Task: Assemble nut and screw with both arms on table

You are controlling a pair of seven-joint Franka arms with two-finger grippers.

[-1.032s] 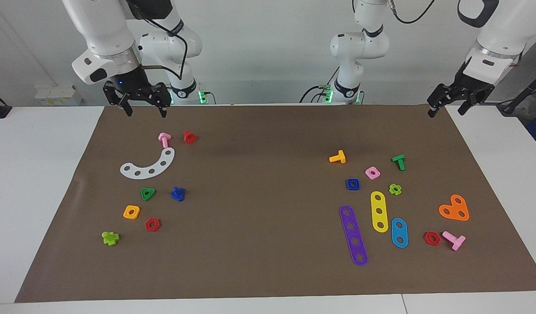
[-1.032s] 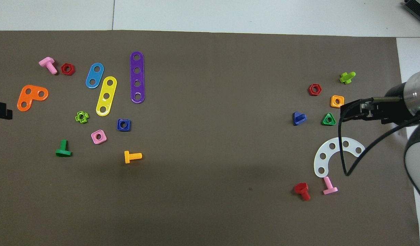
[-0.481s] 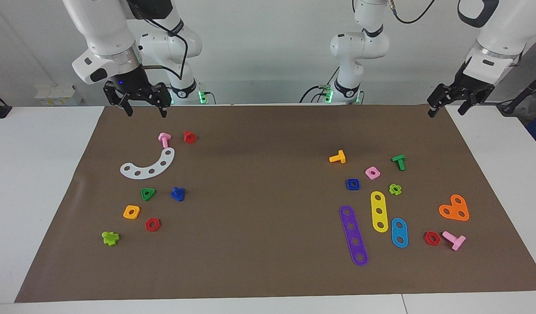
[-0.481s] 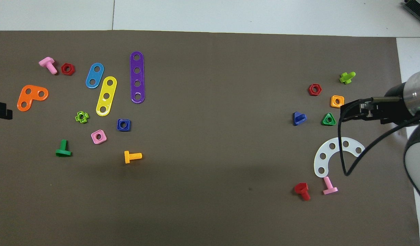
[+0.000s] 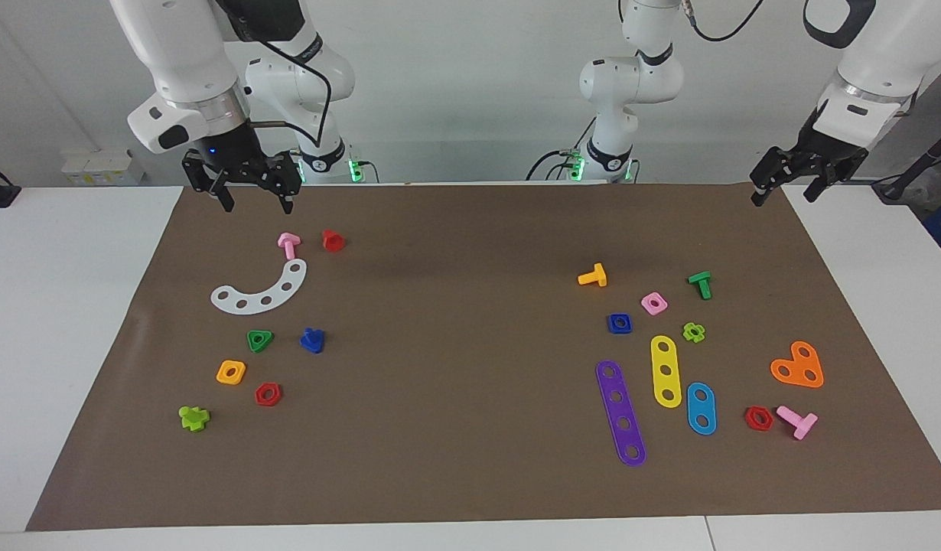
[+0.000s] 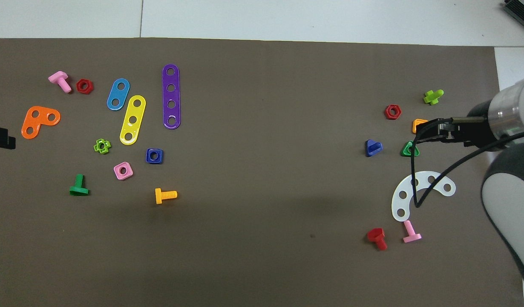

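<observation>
The dark-blue square nut (image 5: 619, 323) (image 6: 154, 155) lies flat on the brown mat (image 5: 470, 413) toward the left arm's end, beside a pink square nut (image 5: 654, 303). The dark-blue screw (image 5: 312, 340) (image 6: 373, 147) lies toward the right arm's end, beside a green triangular nut (image 5: 260, 340). My right gripper (image 5: 256, 200) (image 6: 430, 133) hangs open and empty, high over the parts at its own end and well clear of the screw. My left gripper (image 5: 783, 196) (image 6: 1, 138) waits open and empty over the mat's corner at its own end.
A white arc plate (image 5: 261, 291), a pink bolt (image 5: 288, 244), a red bolt (image 5: 333, 240), an orange nut (image 5: 231, 372) and a red nut (image 5: 268, 393) surround the screw. Purple (image 5: 620, 412), yellow (image 5: 665, 370) and blue (image 5: 701, 408) strips and an orange bolt (image 5: 593, 275) lie around the nut.
My right gripper has shifted a little toward the middle of the table and now covers part of the green and orange nuts from above. The left arm has not moved.
</observation>
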